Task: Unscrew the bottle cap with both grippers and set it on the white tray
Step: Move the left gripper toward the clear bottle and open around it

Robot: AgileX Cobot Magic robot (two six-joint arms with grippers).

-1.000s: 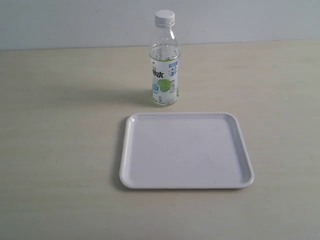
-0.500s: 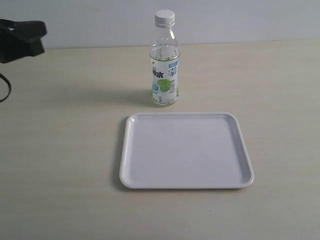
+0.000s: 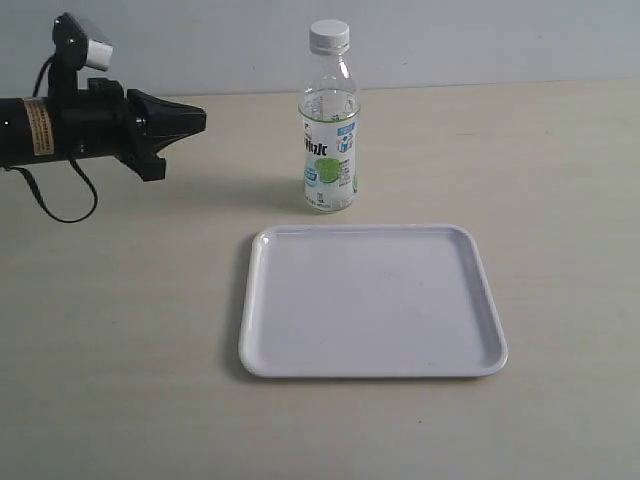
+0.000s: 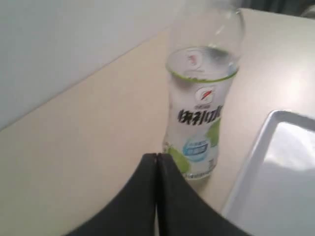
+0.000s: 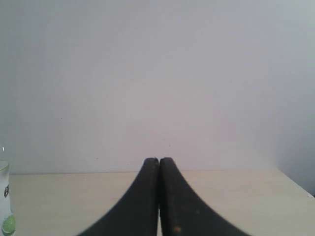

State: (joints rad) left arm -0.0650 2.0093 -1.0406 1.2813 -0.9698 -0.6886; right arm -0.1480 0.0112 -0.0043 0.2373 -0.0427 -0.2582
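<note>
The clear bottle (image 3: 329, 140) with its lime label stands upright just behind the white tray (image 3: 372, 365), and the white bottle cap (image 3: 329, 36) sits screwed on its neck. My left gripper (image 3: 200, 121) comes in from the left at label height, shut and empty, a good gap short of the bottle. In the left wrist view the shut fingertips (image 4: 156, 156) point at the bottle (image 4: 199, 113), with the tray's corner (image 4: 268, 147) beside it; the cap is out of that view. My right gripper (image 5: 158, 160) is shut, empty, facing the wall; the exterior view does not show it.
The pale wooden tabletop (image 3: 120, 330) ends at a light wall (image 3: 480, 40) close behind the bottle. A black cable (image 3: 60, 205) loops down from the left arm over the table. A sliver of the bottle (image 5: 5, 206) shows at the edge of the right wrist view.
My left arm has come in from the left edge and moved right toward the bottle. The bottle, cap and tray have not moved.
</note>
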